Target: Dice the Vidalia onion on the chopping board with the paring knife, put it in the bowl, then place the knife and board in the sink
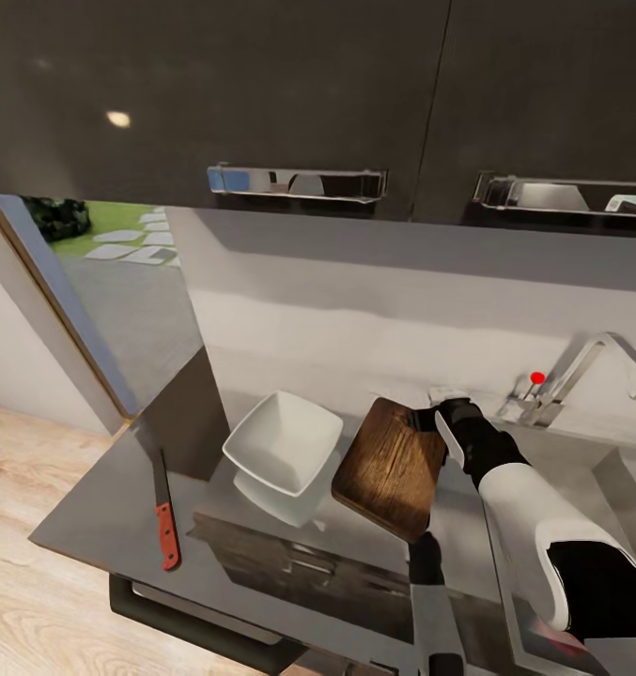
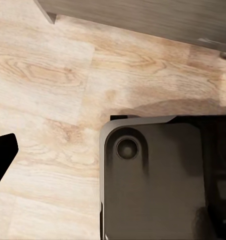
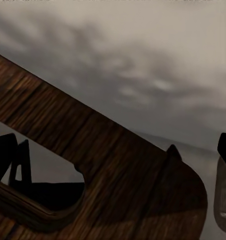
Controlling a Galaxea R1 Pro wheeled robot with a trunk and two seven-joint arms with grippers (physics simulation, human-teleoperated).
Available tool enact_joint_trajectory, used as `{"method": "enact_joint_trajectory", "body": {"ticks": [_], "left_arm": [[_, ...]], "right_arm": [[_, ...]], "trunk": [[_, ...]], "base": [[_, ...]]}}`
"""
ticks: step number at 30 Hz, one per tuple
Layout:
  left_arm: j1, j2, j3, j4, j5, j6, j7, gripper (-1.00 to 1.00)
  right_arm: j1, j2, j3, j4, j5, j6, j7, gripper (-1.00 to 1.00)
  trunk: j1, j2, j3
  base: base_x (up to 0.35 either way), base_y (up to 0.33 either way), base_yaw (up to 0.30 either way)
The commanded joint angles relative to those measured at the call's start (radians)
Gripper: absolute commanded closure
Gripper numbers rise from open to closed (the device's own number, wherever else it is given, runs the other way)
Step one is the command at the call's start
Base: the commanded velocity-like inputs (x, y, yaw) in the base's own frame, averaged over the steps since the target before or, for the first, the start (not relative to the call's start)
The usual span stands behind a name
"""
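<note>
The right gripper (image 1: 442, 413) is open at the far end of the wooden chopping board (image 1: 390, 467), which lies flat on the glossy dark countertop (image 1: 101, 512), just beside the white square bowl (image 1: 283, 441). From the right wrist camera, the board's (image 3: 100, 150) dark grain runs slantwise between the black fingers (image 3: 5, 155), with its handle slot showing. The bowl sits on the counter near the back wall, its reflection under it. Well apart from it, near the counter's left end, the paring knife (image 1: 164, 519) lies flat with its red handle toward the front edge. The sink's chrome tap (image 1: 590, 371) with the red knob stands against the wall at the right, beyond the white forearm. I cannot tell how the left gripper (image 2: 1, 159) stands; a dark finger shows over the pale wood floor (image 2: 47, 80), beside a dark part of the robot.
</note>
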Motion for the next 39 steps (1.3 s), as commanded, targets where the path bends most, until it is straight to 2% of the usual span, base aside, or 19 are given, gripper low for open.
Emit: {"method": "enact_joint_trajectory", "body": {"ticks": [1, 17, 39], "left_arm": [[0.0, 0.0, 0.0, -0.002, 0.001, -0.001, -0.001, -1.0], [0.0, 0.0, 0.0, -0.002, 0.001, -0.001, -0.001, -1.0], [0.0, 0.0, 0.002, 0.021, 0.001, -0.001, -0.001, -1.0]], "right_arm": [[0.0, 0.0, 0.004, 0.005, -0.005, 0.005, 0.002, -1.0], [0.0, 0.0, 0.004, 0.006, -0.005, 0.006, 0.002, -1.0], [0.0, 0.004, 0.004, 0.006, -0.005, 0.008, 0.002, -1.0]], "trunk": [[0.001, -0.001, -0.002], [0.001, -0.001, -0.014], [0.001, -0.001, -0.015]], "base": [[0.0, 0.0, 0.0], [0.0, 0.0, 0.0], [0.0, 0.0, 0.0]]}}
